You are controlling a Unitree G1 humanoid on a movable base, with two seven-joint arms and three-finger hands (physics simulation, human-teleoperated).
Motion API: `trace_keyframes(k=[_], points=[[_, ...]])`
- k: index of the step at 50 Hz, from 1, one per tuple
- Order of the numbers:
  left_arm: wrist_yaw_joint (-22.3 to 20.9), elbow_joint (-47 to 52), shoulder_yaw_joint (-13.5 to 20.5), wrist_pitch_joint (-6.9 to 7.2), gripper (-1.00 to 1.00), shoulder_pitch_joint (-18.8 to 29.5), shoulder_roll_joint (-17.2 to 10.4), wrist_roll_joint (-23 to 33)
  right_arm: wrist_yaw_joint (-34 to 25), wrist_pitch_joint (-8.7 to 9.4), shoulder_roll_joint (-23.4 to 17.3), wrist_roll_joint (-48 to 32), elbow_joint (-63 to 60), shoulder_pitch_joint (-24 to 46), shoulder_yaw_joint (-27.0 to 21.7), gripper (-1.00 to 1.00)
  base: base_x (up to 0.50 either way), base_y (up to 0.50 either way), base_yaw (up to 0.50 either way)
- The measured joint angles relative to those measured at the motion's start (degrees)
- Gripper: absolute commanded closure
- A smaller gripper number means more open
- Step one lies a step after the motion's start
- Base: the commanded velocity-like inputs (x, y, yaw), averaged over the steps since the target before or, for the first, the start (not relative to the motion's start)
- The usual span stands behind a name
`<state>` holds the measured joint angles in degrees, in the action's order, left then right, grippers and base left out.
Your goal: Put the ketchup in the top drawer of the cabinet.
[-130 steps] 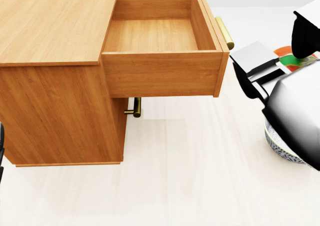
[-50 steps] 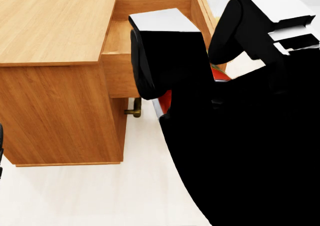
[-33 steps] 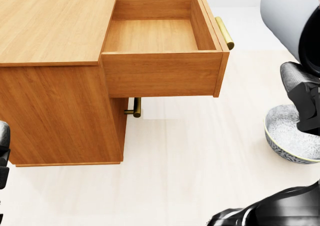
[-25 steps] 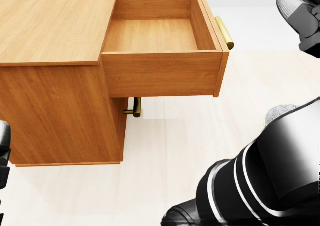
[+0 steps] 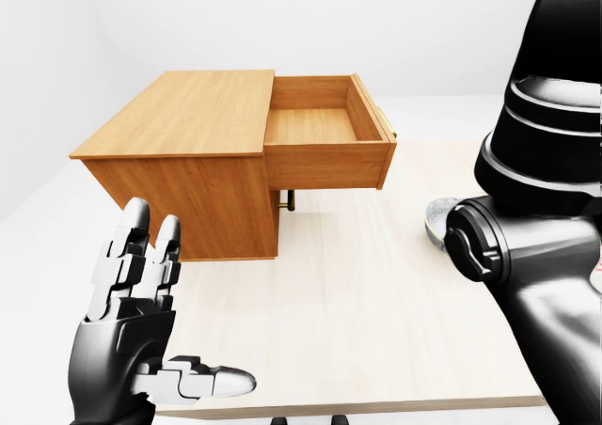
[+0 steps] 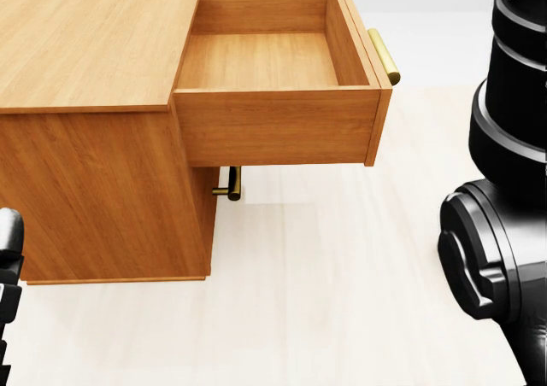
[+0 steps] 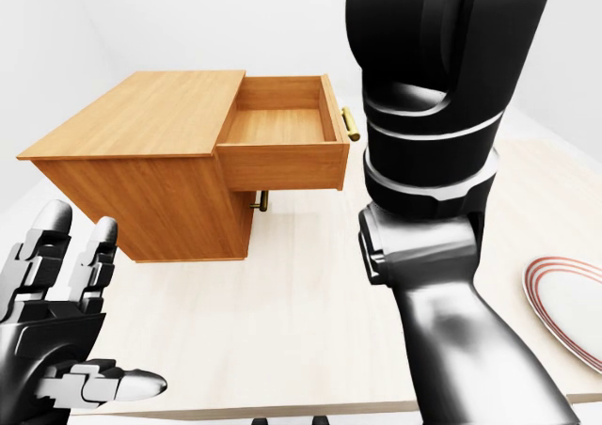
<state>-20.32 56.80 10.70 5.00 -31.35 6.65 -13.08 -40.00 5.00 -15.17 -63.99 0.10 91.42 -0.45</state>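
Since the earlier head views, the right arm (image 7: 433, 218) has been swung up along the right edge of every view, so that its elbow and forearm now fill that side, while the cabinet (image 6: 94, 121) and the camera have not shifted. The top drawer (image 6: 269, 61) is already pulled fully out and its wooden floor is seen bare, so the opening step is judged done and the placing is left. The ketchup cannot be seen in any current view, and the right hand is out of frame above, so whether the bottle is held there cannot be told. The left hand (image 5: 141, 331) is held low near the bottom-left corner of the counter (image 5: 357, 312), fingers spread wide and upright, with nothing in it. A brass handle (image 6: 384, 55) is seen on the drawer face, and a second handle (image 6: 231, 184) below it marks a lower drawer, closed. A grey bowl (image 5: 440, 220) is partly hidden behind the right arm near the counter's right edge, and a red-rimmed plate (image 7: 569, 305) lies further toward the near right corner. Nothing stands over the drawer's mouth; the raised arm itself blocks much of the view.
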Motion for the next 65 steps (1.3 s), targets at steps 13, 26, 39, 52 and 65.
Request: trace_keyframes(k=[13,26,39,52,65], points=[[0.36,-0.05,-0.15,0.0,-1.0,0.47,-0.2,0.23,0.0,0.0,-4.39,15.57,31.34,9.51,-2.06,1.0,0.0,0.0,0.0],[0.6,-0.01,-0.27,0.0,-1.0,0.67,-0.42,0.24,0.0,0.0,-5.93,24.98,53.87,17.75,-2.45,1.0,0.0,0.0,0.0],[0.62,-0.18,-0.55,0.0,-1.0,0.69,-0.45,0.4,0.0,0.0,-7.24,28.71,63.25,21.74,-2.43,1.0,0.0,0.0,0.0],[0.68,-0.4,-0.73,0.0,-1.0,0.63,-0.59,0.4,0.0,0.0,-8.72,28.05,66.3,22.06,-2.14,1.0,0.0,0.0,0.0],[0.71,-0.46,-0.45,0.0,-1.0,0.61,-0.7,-0.01,0.0,0.0,-8.99,28.08,67.19,19.67,-2.67,1.0,0.0,0.0,0.0]])
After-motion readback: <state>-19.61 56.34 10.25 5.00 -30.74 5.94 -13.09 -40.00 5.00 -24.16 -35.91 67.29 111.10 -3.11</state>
